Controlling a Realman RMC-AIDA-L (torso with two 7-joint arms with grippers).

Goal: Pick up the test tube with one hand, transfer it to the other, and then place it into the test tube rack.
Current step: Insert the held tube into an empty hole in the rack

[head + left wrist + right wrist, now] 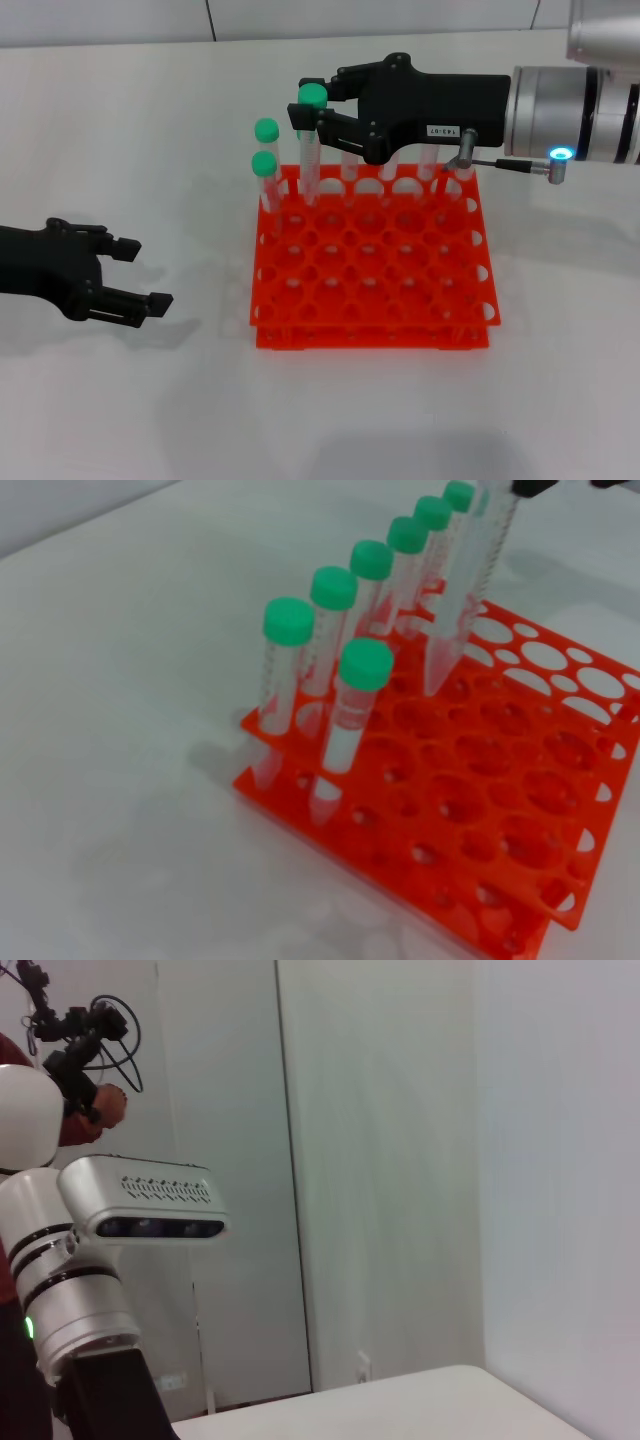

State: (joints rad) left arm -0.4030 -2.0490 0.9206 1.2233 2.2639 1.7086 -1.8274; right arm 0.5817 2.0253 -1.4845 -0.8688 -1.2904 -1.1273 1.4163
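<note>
1. The right gripper [318, 118], a black two-finger unit with a small white printed label on a silver-grey wrist, is hovering over the far edge of the bright orange-red square plastic test tube rack [372, 262].
2. Its jaws are pinching the slim clear plastic test tube [311, 145] just below its green screw cap, keeping it close to upright.
3. In the left wrist view the tube's [462, 600] pointed lower end is reaching down to the rack's [520, 810] top tier at a hole in the second row from the far edge; whether the tip is already inside that hole cannot be told.
4. Other green-capped clear tubes [266, 160] are standing in the rack; the left wrist view is showing a line of them [330, 630] along the far row, plus one [350, 715] in the next row at the rack's left corner.
5. The left gripper [130, 270], a black two-finger unit without a label, is hanging low over the white counter [150, 400], to the left of the rack and clear of it.
6. Its jaws are spread apart and are gripping nothing.
7. The right wrist view is showing a pale wall and a silver-grey robot part [120, 1210], with no rack or tube in sight.
</note>
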